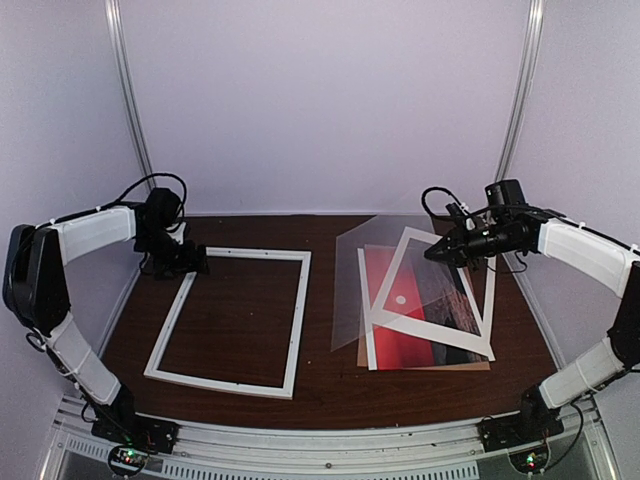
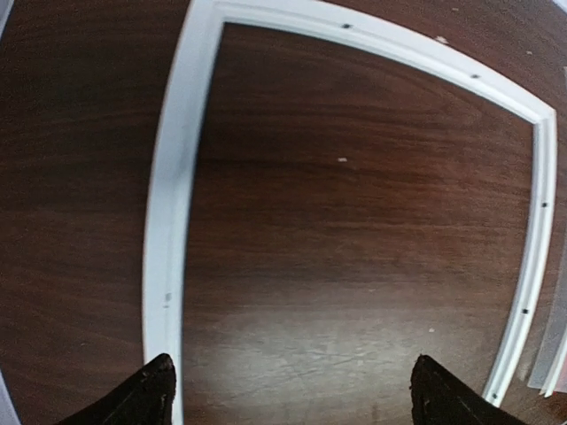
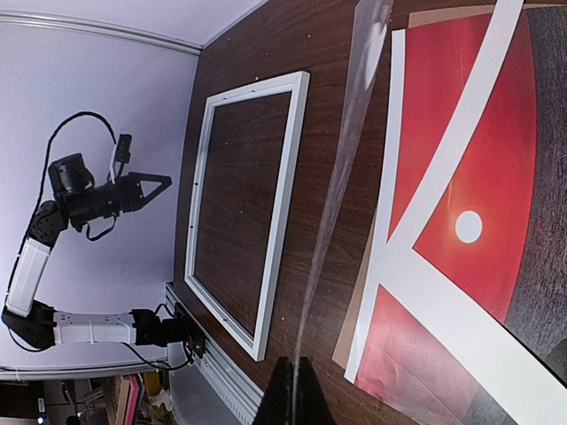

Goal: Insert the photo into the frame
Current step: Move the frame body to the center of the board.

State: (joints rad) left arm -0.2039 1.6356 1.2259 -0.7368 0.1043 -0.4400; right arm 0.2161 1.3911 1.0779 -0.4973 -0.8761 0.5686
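Left gripper (image 1: 198,264): I see its fingers wide and empty over the far-left corner of the frame (image 1: 297,325) | right gripper (image 1: 432,253): pinched shut; can't tell if it nips the clear sheet (image 1: 350,290) | frame: empty, tabletop's left half | photo (image 1: 400,350): right half, under the mat (image 1: 430,330) | insertion not begun, I judge.
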